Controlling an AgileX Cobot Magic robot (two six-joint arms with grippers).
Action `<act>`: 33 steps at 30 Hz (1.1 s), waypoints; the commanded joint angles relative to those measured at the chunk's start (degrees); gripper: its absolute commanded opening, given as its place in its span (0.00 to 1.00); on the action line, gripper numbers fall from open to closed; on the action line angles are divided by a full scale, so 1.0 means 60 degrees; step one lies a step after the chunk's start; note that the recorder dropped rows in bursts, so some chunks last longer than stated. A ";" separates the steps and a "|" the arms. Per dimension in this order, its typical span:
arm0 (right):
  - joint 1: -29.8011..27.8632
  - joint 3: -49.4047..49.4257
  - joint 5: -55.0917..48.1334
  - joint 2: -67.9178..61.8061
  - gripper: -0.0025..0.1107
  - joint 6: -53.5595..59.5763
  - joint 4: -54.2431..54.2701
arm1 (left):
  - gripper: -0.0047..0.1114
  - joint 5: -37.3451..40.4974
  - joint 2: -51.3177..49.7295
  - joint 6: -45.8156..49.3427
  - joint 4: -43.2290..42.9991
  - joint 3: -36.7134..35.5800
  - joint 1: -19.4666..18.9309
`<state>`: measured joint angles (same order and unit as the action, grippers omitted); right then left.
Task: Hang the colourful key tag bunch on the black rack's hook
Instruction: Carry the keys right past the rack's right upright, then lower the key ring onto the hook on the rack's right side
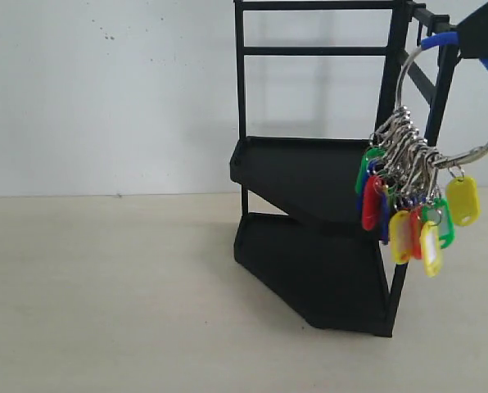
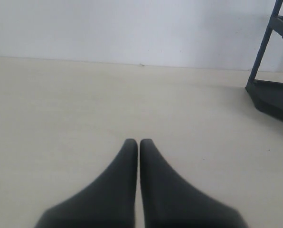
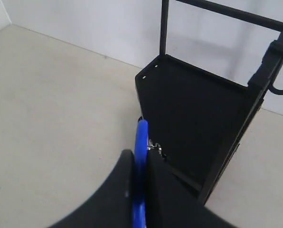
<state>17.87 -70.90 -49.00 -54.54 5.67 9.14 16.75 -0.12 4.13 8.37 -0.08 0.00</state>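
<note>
The right gripper [image 3: 139,159], at 2 o'clock in the exterior view, has its fingers clamped on the blue loop [image 3: 141,135] of the colourful key tag bunch [image 1: 412,205]. The bunch dangles in the air at 3 o'clock of the black rack [image 1: 309,176], just beside its front post. The left gripper [image 2: 139,142] is over the table [image 1: 105,286], fingers pressed together.

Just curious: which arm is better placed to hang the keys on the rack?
Right: the right gripper holds the keys high beside the rack; the left gripper is shut, empty, low.
</note>
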 commanded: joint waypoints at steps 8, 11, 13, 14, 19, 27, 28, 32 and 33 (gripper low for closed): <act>-0.0035 -0.0094 0.0433 0.0222 0.02 -0.2045 -0.2557 | 0.08 -0.0075 0.0020 0.0033 -0.0047 0.0013 0.0006; -0.0035 -0.0094 0.0476 0.0222 0.02 -0.2665 -0.3573 | 0.08 -0.0075 0.0020 0.0033 -0.0047 0.0013 0.0006; -0.0035 -0.0094 0.0476 0.0222 0.02 -0.3157 -0.4281 | 0.08 -0.0075 0.0020 0.0033 -0.0047 0.0013 0.0006; -0.0035 -0.0094 0.0476 0.0222 0.02 -0.3373 -0.4600 | 0.08 -0.0075 0.0020 0.0033 -0.0047 0.0013 0.0006; -0.0035 -0.0094 0.0511 0.0205 0.02 -0.4548 -0.6475 | 0.08 -0.0075 0.0020 0.0033 -0.0047 0.0013 0.0006; -0.0035 -0.0094 0.1476 -0.0337 0.02 -0.5407 -0.7496 | 0.08 -0.0075 0.0020 0.0033 -0.0047 0.0013 0.0006; -0.0035 -0.0094 0.1552 -0.0528 0.02 -0.5434 -0.7523 | 0.08 -0.0075 0.0020 0.0033 -0.0047 0.0013 0.0006; -0.0035 -0.0094 0.1884 -0.1320 0.02 -0.5991 -0.8096 | 0.08 -0.0075 0.0020 0.0033 -0.0047 0.0013 0.0006; -0.0035 -0.0094 0.1929 -0.1469 0.02 -0.6108 -0.8269 | 0.08 -0.0075 0.0020 0.0033 -0.0047 0.0013 0.0006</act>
<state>17.83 -71.16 -40.19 -60.91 -28.74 -36.89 16.75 -0.12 4.13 8.37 -0.08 0.00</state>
